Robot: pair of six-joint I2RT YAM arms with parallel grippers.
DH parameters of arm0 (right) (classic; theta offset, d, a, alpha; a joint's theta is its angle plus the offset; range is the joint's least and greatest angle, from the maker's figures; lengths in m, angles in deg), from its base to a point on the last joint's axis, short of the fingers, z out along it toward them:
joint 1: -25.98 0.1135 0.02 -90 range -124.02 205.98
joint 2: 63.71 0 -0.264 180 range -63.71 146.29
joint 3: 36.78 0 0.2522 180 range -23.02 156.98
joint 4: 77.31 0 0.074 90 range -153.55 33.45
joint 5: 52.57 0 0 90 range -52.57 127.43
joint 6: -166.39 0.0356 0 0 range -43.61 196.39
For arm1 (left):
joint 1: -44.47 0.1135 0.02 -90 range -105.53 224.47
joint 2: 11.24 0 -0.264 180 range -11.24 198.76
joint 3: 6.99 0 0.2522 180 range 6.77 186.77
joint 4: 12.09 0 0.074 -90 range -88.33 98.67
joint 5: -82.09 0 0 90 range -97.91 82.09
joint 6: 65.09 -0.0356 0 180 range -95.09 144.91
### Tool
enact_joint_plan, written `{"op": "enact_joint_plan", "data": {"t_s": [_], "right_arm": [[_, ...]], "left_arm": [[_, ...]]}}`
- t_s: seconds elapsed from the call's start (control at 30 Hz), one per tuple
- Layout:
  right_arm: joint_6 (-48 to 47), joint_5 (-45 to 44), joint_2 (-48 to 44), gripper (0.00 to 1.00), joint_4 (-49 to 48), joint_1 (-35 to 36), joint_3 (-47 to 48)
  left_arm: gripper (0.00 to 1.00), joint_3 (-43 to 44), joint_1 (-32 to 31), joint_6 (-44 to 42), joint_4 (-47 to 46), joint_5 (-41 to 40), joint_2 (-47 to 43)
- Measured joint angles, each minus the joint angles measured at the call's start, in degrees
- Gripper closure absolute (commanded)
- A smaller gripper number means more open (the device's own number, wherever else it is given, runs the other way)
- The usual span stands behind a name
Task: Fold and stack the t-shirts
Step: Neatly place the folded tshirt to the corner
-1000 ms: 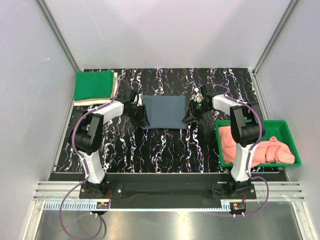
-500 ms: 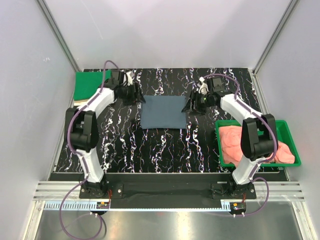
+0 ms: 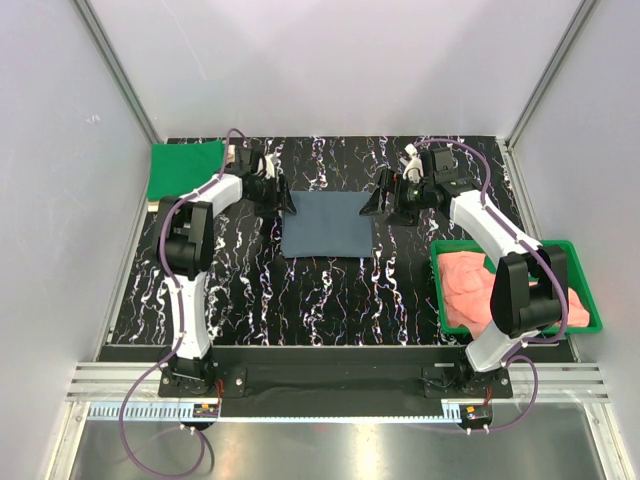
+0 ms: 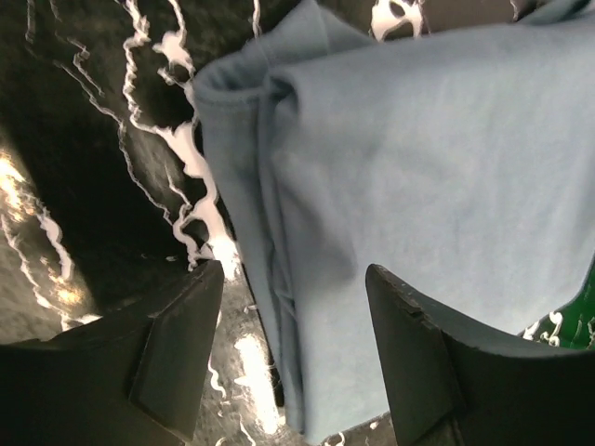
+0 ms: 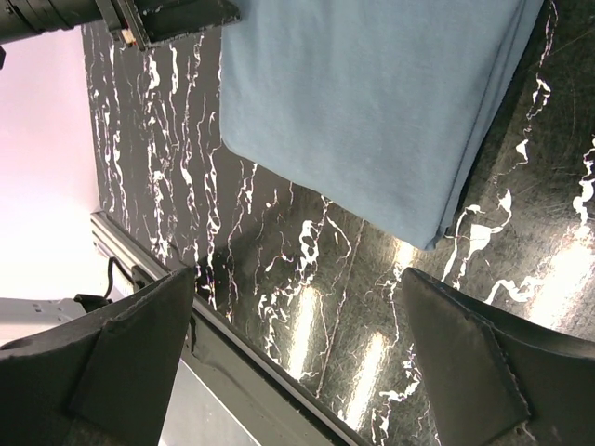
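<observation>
At the middle of the table, a folded blue-grey t-shirt lies flat between the left gripper and right gripper, both spread apart and empty; soft and floppy, it seems best pinched through all layers at its side edges.

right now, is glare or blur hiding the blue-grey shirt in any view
Top external: even light, sharp, the blue-grey shirt is plain to see. Left wrist: close and slightly soft, with white glare on the glossy table beside the shirt, not on it. Right wrist: bright streaks of glare on the table below the shirt; the cloth itself is clear.
</observation>
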Motion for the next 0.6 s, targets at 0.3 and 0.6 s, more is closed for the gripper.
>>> {"op": "enact_joint_plan", "data": {"t_s": [0.3, 0.6], "right_arm": [[-0.1, 0.0, 0.3, 0.0, 0.0, 0.0, 0.0], [0.0, 0.1, 0.5, 0.0, -0.2, 0.0, -0.3]], "left_arm": [[0.36, 1.0, -0.3, 0.2, -1.5, 0.2, 1.4], [0.75, 2.6, -2.1, 1.8, -3.3, -0.5, 3.7]]}}
